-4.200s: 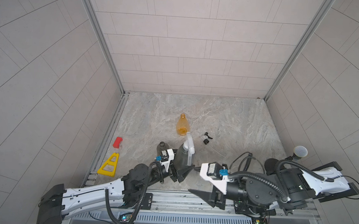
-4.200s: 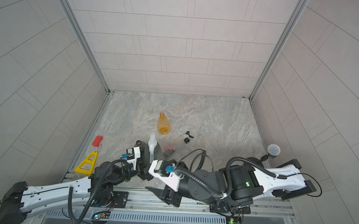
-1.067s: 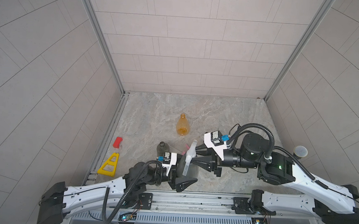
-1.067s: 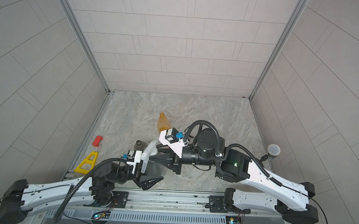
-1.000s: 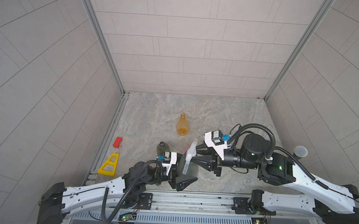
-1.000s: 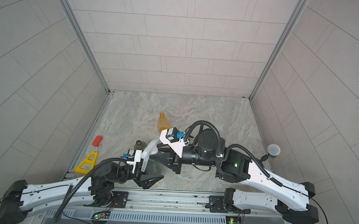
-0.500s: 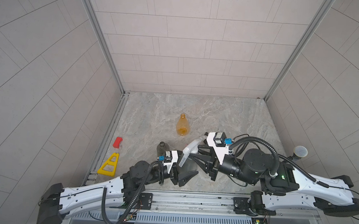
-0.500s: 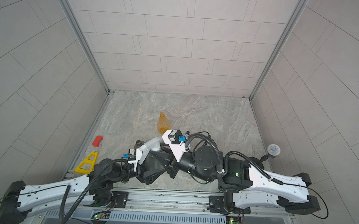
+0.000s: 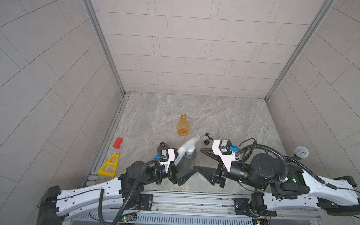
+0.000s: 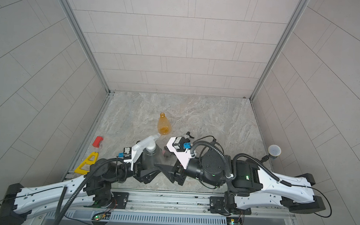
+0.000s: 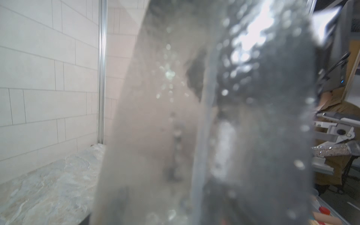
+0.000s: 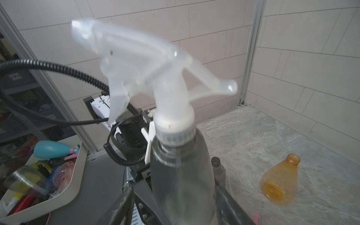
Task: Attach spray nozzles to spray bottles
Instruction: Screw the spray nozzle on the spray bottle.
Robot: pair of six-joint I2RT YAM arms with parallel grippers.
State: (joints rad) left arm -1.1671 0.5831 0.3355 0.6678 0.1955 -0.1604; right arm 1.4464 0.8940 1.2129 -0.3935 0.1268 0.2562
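The left hand (image 9: 184, 168) is closed on the lower part of the grey bottle (image 9: 186, 160), near the front edge of the surface (image 9: 228, 120). The white nozzle (image 9: 186, 146) sits on the neck of this bottle. The right hand (image 9: 197, 158) has its jaws spread wide, one at each side of the same bottle, and it grips nothing.

From above, the nozzle and the bottle look like one piece. The right wrist view comes closer: the ribbed collar of the nozzle is down over the neck, and the dark fingers (image 12: 122, 204) of the right hand stand low beside the bottle body. Whether they touch it I cannot tell. The left wrist view gives only the blurred grey wall of the bottle, which fills much of the picture.

The second grey bottle (image 9: 163, 147), with an open neck, stands just behind the left hand, and the wrist of that arm partly hides it from above. The orange bottle (image 9: 182, 126), also without a nozzle, is farther back, near the middle. The black-and-white nozzle (image 9: 207, 139) lies just beside the right wrist. In a top view a small pink piece (image 10: 164, 152) shows between the grey bottle and the right hand, but it is too small to identify. A red block (image 9: 118, 143) and a yellow triangular frame (image 9: 108, 165) lie at the left edge, well apart from the bottles.
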